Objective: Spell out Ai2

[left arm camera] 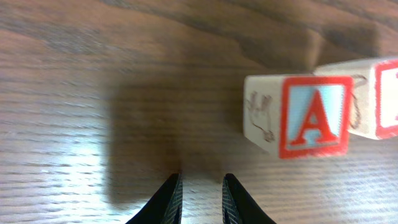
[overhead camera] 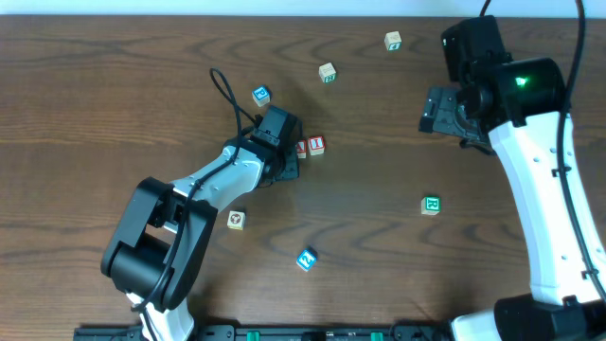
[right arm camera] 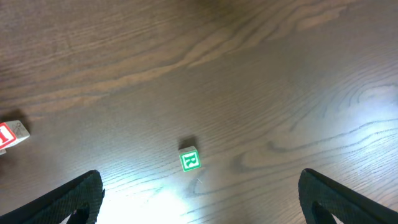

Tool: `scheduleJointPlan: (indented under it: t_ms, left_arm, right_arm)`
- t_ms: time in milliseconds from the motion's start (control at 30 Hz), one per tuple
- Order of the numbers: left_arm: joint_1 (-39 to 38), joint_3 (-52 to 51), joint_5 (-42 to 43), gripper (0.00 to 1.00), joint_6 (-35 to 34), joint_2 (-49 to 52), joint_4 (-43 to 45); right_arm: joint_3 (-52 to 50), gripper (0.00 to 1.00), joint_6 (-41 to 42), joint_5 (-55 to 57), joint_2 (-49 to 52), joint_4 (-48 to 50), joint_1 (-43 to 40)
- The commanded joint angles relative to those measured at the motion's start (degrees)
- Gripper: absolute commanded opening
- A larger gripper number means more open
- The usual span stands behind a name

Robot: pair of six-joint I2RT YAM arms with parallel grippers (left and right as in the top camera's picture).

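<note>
Block A (left arm camera: 311,118), with a red letter on a pale blue face inside a red frame, rests on the table (overhead camera: 95,95) near the middle of the surface, slightly toward the far edge. Block I (overhead camera: 317,145) stands just beside it on the side facing the right edge; the two appear to touch.

Left gripper (left arm camera: 201,199): the fingers are drawn close together with only a narrow gap, and nothing sits between them. Block A lies ahead of the fingertips and offset to their right. It is apart from them and outside the gap.

Right gripper (right arm camera: 199,205): the fingers are spread wide and hold nothing. The gripper hangs above the table toward the far right corner. In the right wrist view a green-framed block (right arm camera: 189,159) lies on the wood ahead of the gap between the fingers, untouched — its character cannot be read with certainty. This block sits toward the right edge, about midway between the far and near edges.

Other blocks are scattered well apart:
- blue block (overhead camera: 260,95), toward the far edge
- second blue block (overhead camera: 306,259), toward the near edge
- tan blocks (overhead camera: 328,72) — two near the far edge, one left of centre
</note>
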Motion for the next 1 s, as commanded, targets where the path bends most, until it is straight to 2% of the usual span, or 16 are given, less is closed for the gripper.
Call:
scheduleJointPlan:
  t_ms: [0, 67, 400, 967]
  left_arm:
    - [-0.09, 0.35, -6.67, 0.23, 1.14, 0.5, -0.04]
    - [-0.09, 0.35, -8.81, 0.24, 1.16, 0.5, 1.44]
    - [-0.09, 0.35, -8.7, 0.25, 1.86, 0.5, 7.69]
    - [-0.13, 0.35, -2.25, 0.24, 1.46, 0.5, 10.08]
  right_arm:
    - [-0.22, 0.99, -0.59, 0.85, -0.68, -0.07, 0.22]
    - [-0.22, 0.99, -0.59, 0.85, -0.68, -0.07, 0.2]
    - [-0.22, 0.99, -0.59, 0.85, -0.68, -0.09, 0.22]
    - [-0.22, 0.99, -0.59, 0.85, -0.68, -0.09, 0.2]
